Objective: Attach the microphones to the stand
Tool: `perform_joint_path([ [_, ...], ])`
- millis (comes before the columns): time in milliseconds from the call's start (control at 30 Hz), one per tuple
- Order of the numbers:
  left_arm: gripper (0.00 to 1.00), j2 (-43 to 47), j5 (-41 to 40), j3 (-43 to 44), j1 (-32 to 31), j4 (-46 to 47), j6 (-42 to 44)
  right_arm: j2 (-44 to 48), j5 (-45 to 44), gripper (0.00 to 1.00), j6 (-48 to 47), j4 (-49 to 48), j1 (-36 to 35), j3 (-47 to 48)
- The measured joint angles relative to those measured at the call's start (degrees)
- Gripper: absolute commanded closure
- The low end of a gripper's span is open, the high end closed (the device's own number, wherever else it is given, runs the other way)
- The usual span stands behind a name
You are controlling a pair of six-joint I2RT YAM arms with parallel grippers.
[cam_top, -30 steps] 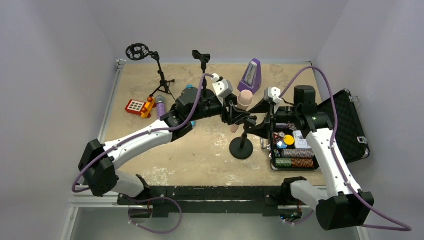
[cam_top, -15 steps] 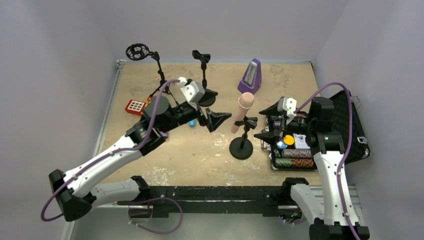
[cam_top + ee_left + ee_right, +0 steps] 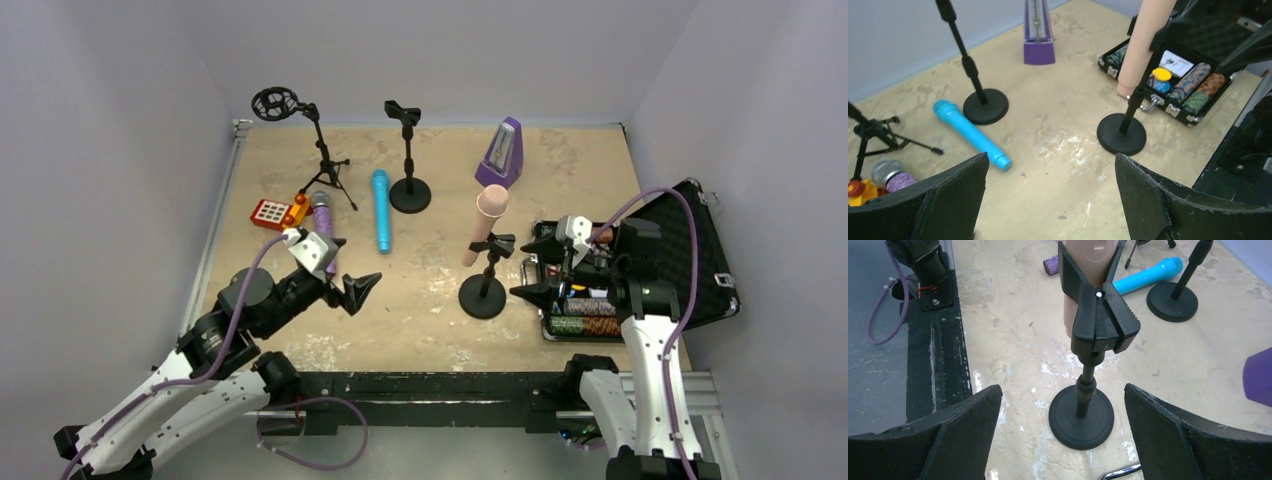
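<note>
Both pincers are standing wide with nothing between their fingers. The left pincer (image 3: pixel 358 292) is hovering high over the near left part of the counter (image 3: pixel 430 330), while the right pincer (image 3: pixel 535 268) is hanging just right of the middle stand (image 3: pixel 484 297), facing it without touching.

The pale pink microphone (image 3: pixel 485 225) is sitting in that stand's black clip (image 3: pixel 497 243), tilted, with its head up and its lower end hanging clear of the counter. The sky-blue microphone (image 3: pixel 381 210) is lying flat on the counter, just beside the round base of an empty clip stand (image 3: pixel 408 160), between it and a tripod stand (image 3: pixel 320 150) carrying a ring mount. The glittery purple microphone (image 3: pixel 321 212) is also lying flat, with its grey mesh head pointing away, beside a red and yellow toy (image 3: pixel 277 212); its tail is hiding behind the left wrist.

A purple metronome (image 3: pixel 501 153) is standing at the far side, and an open black case (image 3: pixel 590 300) of chips is lying under the right arm.
</note>
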State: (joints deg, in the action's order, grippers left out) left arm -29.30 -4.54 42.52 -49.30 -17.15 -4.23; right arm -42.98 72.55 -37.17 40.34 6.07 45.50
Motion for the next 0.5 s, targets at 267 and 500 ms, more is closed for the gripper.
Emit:
perform_joint_path([
  [267,0.01,8.5,-3.4,-5.6,0.0,-7.5,2.1,-1.2,0.8,0.03,-1.5,0.2,0.7,-2.5],
  [500,0.01,7.9,-3.4,-5.7,0.0,-9.8,4.2,-2.0,1.6,0.03,-3.2,-1.7,0.8,-4.6],
])
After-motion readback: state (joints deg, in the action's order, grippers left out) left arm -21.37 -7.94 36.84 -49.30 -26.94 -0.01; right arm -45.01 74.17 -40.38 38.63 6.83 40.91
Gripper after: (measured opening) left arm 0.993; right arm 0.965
